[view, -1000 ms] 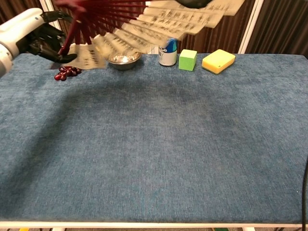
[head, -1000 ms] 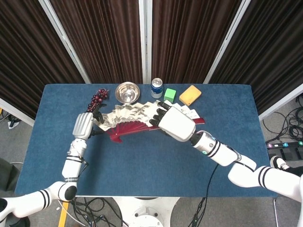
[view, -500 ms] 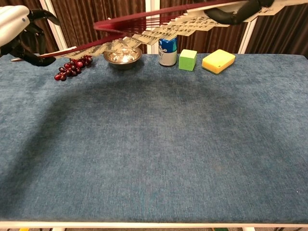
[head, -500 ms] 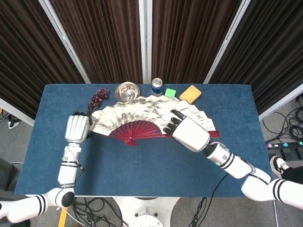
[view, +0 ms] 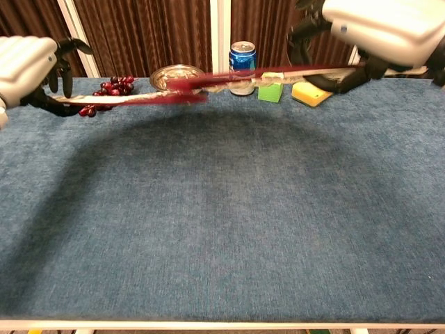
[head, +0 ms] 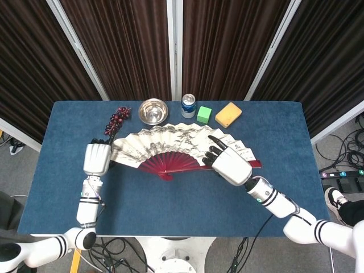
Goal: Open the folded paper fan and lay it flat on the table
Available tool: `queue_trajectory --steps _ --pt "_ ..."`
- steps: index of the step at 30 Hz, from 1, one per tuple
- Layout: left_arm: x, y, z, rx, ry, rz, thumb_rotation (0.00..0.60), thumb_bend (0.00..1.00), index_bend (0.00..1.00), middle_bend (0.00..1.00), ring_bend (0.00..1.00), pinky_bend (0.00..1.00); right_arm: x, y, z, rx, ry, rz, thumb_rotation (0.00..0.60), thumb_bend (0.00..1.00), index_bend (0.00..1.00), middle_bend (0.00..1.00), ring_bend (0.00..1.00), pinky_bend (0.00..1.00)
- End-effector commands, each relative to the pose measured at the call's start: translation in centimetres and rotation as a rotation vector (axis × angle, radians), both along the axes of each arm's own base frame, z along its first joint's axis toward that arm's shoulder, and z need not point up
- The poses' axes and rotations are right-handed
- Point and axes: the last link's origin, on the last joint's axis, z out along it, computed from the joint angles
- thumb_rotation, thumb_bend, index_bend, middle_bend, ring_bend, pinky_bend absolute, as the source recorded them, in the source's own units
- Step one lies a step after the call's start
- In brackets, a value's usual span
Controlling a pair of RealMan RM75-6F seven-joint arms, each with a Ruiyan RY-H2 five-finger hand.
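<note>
Head view: fan (head: pixel 170 145) spread, long axis left-right, arc toward curtains.

Glossy white shells are covering each robot hand (head: pixel 96 158) (head: pixel 231 166); black fingers and black-ringed white forearm segments are showing.

The paper fan (view: pixel 188 89) is seen almost edge-on, as a thin blurred line above the blue table (view: pixel 222 223), and its shadow lies on the cloth under it. The left hand (view: pixel 31 69) holds the fan's left end, with dark fingers (view: pixel 61 68) curled around it. The right hand (view: pixel 361 42) is opening around the right end. Behind the fan, near the far edge, stand red grapes (view: pixel 111 89), a metal bowl (view: pixel 175 73), a blue can (view: pixel 242 56), a green block (view: pixel 271 90) and a yellow sponge (view: pixel 309 95).
</note>
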Motion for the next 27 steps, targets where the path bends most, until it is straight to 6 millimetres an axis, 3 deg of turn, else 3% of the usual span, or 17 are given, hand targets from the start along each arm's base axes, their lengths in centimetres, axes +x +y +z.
queue_trajectory --steps 1,4,7,16,20,27 --pt "-0.3 -0.4 -1.8 -0.024 0.026 -0.007 0.6 0.25 0.45 0.5 0.42 0.4 -1.7 0.2 -1.6 0.02 -0.002 -0.067 0.6 0.22 0.11 0.3 0.14 0.0" --pt "-0.4 -0.7 -2.3 -0.046 0.035 -0.009 0.6 0.16 0.27 0.31 0.24 0.29 -2.6 0.2 -2.2 0.051 0.023 -0.12 0.6 0.07 0.0 0.11 0.01 0.0" --pt "-0.4 -0.9 -2.4 -0.044 0.024 -0.014 0.6 0.09 0.18 0.21 0.15 0.24 -3.2 0.5 -2.6 0.084 0.022 -0.172 0.6 0.01 0.0 0.0 0.0 0.0" --pt "-0.4 -2.6 -1.3 -0.05 -0.004 -0.072 0.6 0.01 0.04 0.01 0.02 0.13 -5.6 1.7 -1.9 0.126 0.072 -0.295 0.6 0.0 0.0 0.0 0.0 0.0" --pt "-0.5 -3.4 -0.3 -0.08 -0.001 -0.085 0.6 0.0 0.03 0.0 0.02 0.11 -6.6 2.1 -1.0 0.151 0.13 -0.35 0.6 0.0 0.0 0.0 0.0 0.0" --pt "-1.9 -4.6 3.6 -0.209 -0.065 -0.056 0.6 0.0 0.04 0.04 0.02 0.11 -9.6 3.2 3.2 0.087 0.047 -0.502 0.6 0.0 0.0 0.02 0.0 0.0"
